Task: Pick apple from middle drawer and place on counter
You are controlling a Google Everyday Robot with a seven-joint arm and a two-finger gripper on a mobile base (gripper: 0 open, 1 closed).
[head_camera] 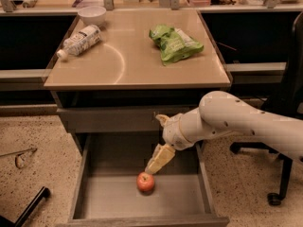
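A small red-orange apple (146,182) lies on the flat grey bottom of the open middle drawer (109,197), near its centre. My gripper (158,161) hangs inside the drawer on the white arm that reaches in from the right. Its pale fingers point down and left, with their tips just above and to the right of the apple. The beige counter (128,65) is the top of the drawer cabinet, above the open drawer.
On the counter lie a green bag (174,43) at the right, a plastic bottle (79,40) at the left and a white bowl (91,14) at the back left. A black office chair (286,103) stands at the right. Glasses (21,157) lie on the floor at the left.
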